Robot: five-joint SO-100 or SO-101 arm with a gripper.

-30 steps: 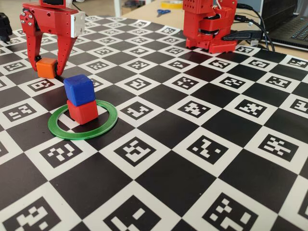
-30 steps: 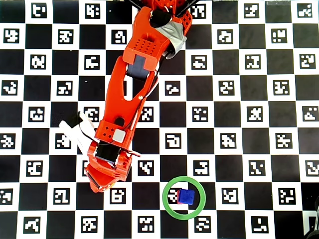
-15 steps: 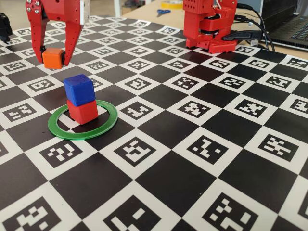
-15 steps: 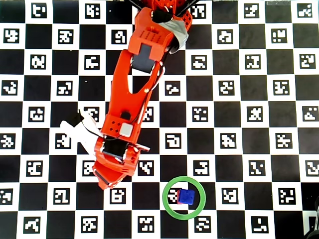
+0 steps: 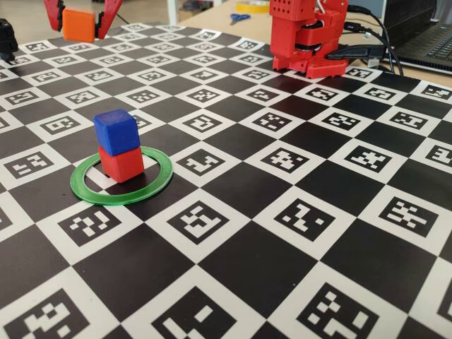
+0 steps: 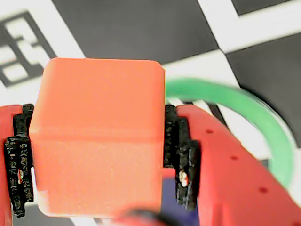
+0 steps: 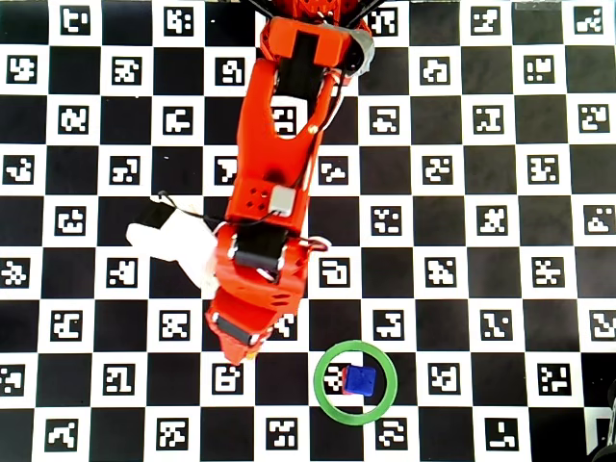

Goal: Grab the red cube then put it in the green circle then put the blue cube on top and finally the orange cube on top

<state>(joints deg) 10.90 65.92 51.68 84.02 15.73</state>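
orange cube (image 5: 78, 23) lifted higher, jaws clamped

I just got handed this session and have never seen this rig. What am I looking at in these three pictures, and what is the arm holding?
It is one small red robot arm with a two-finger gripper, standing on a black-and-white checkered board printed with code markers.

The fixed view looks across the board from low at the side. The overhead view looks straight down. The wrist view rides on the gripper, so its fingers fill that picture.

On the board lies the green circle, a flat ring. Inside it the red cube stands with the blue cube stacked on top.

The gripper is shut on the orange cube, held in the air above the board, off to one side of the stack.
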